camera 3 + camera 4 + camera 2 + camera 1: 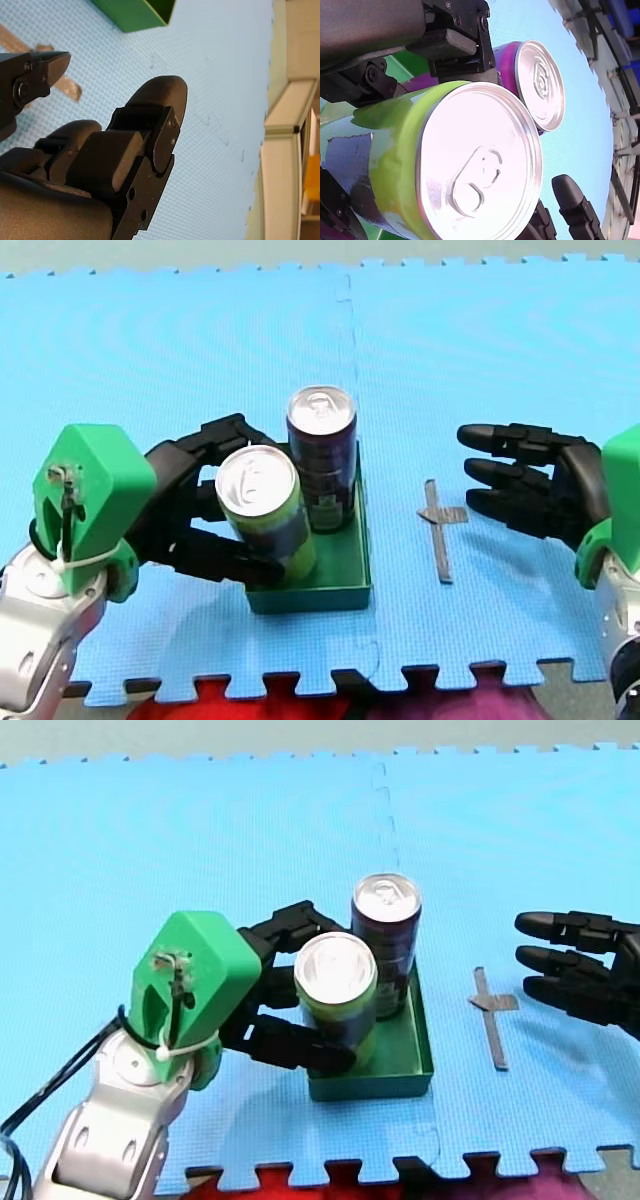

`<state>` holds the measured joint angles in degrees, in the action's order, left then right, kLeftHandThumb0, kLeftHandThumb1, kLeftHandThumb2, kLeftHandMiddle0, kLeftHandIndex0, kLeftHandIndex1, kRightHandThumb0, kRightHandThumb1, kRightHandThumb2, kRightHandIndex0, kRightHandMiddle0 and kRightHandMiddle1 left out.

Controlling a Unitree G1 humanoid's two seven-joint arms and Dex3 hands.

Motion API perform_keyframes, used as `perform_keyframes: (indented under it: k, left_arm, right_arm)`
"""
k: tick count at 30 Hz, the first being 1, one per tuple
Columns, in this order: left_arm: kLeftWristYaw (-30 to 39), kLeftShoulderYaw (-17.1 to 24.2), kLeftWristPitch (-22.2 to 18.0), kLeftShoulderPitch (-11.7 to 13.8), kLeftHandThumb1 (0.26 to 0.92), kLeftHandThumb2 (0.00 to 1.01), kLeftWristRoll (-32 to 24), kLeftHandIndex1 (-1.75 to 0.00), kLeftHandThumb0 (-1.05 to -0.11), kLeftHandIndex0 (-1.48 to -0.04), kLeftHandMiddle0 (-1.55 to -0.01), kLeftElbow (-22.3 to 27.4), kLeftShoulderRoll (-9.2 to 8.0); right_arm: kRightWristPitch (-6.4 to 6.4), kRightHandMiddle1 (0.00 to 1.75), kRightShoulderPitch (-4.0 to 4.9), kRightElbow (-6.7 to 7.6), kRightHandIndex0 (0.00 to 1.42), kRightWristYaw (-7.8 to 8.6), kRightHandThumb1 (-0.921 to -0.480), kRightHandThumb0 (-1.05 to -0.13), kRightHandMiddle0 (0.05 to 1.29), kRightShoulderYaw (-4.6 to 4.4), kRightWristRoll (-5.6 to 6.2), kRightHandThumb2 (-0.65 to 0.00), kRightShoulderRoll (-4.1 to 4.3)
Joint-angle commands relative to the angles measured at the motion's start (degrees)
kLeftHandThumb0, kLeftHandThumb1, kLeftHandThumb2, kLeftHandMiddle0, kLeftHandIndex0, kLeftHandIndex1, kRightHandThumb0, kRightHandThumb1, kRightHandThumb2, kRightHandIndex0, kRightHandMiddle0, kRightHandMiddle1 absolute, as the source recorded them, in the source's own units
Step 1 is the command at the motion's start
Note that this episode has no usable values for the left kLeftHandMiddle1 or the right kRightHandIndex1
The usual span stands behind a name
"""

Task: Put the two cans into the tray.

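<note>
A green tray (422, 1065) sits mid-mat. A purple can (386, 935) stands upright in its far end. A green can (338, 1005) is tilted over the tray's near end, held by my left hand (290, 990), whose black fingers wrap it from both sides; I cannot tell if its base touches the tray floor. The second wrist view shows the green can (470, 170) close up in those fingers, with the purple can (537, 85) just behind it. My right hand (525, 485) hovers to the right of the tray, holding nothing.
A flat grey cross of tape (492, 1015) lies on the blue foam mat (200, 850) between the tray and my right hand. The mat's jigsaw front edge (400, 1170) runs close below the tray.
</note>
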<state>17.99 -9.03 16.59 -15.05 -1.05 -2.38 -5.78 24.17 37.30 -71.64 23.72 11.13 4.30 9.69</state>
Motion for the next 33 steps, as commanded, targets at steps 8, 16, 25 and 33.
perform_keyframes:
  k: [8, 16, 25, 33]
  left_arm:
    - [-0.2, -0.2, 1.2, 0.0, 0.809, 0.01, 0.5, -1.75, -0.292, -0.53, -0.93, 1.5, -0.29]
    - [-1.3, -1.7, 3.5, 0.0, 0.811, 0.01, 3.5, -1.75, -0.288, -0.53, -0.92, 3.3, -1.15]
    - [-1.0, -2.3, 8.2, -0.4, 0.81, 0.01, 3.9, -1.75, -0.275, -0.53, -0.92, 5.3, -1.4]
    - [-0.9, -2.3, 9.8, -0.8, 0.81, 0.01, 3.8, -1.75, -0.262, -0.53, -0.91, 5.2, -1.3]
  right_arm:
    - [0.39, 0.01, -0.26, 0.15, 0.67, -0.3, -0.816, -0.61, 1.09, -0.02, 0.03, -0.001, 0.17]
    - [0.66, 0.01, -0.5, 0.39, 0.67, -0.45, -0.819, -0.612, 1.09, -0.02, 0.12, -0.001, -0.01]
    - [1.05, 0.01, -0.76, 0.45, 0.68, -0.47, -0.817, -0.615, 1.09, 0.01, 0.17, 0.0, -0.18]
    - [1.26, 0.0, -0.79, 0.46, 0.68, -0.3, -0.815, -0.621, 1.09, 0.06, 0.23, 0.0, -0.23]
